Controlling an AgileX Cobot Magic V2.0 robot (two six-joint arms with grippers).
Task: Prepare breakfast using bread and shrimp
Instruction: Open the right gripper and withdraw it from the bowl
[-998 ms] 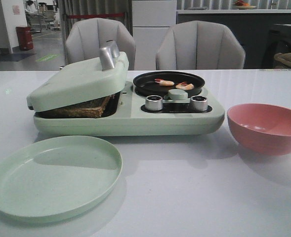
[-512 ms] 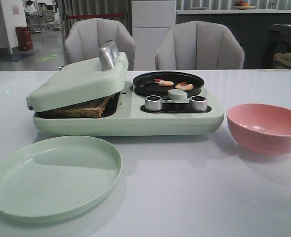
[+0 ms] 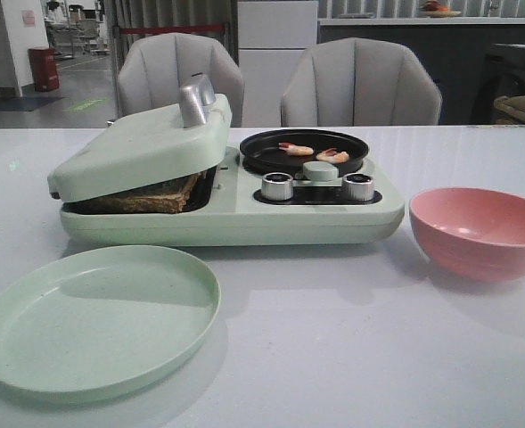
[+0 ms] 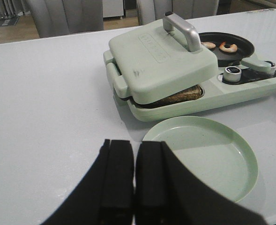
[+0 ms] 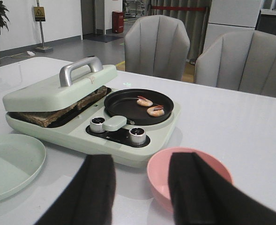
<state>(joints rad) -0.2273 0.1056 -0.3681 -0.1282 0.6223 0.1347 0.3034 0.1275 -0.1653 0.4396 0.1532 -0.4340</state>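
Under press lid (image 3: 142, 147): bread (image 3: 151, 196) toasting. Left end effector (image 4: 128, 176) clenched, right end effector (image 5: 142, 187) released. Lift lid by handle (image 3: 195, 101) squarely.

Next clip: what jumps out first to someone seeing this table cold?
The mint-green breakfast maker at the table's centre, its lid propped ajar over the bread on its left half. On its right half, two shrimp lie in a round black pan. An empty green plate sits in front on the left, and an empty pink bowl on the right.
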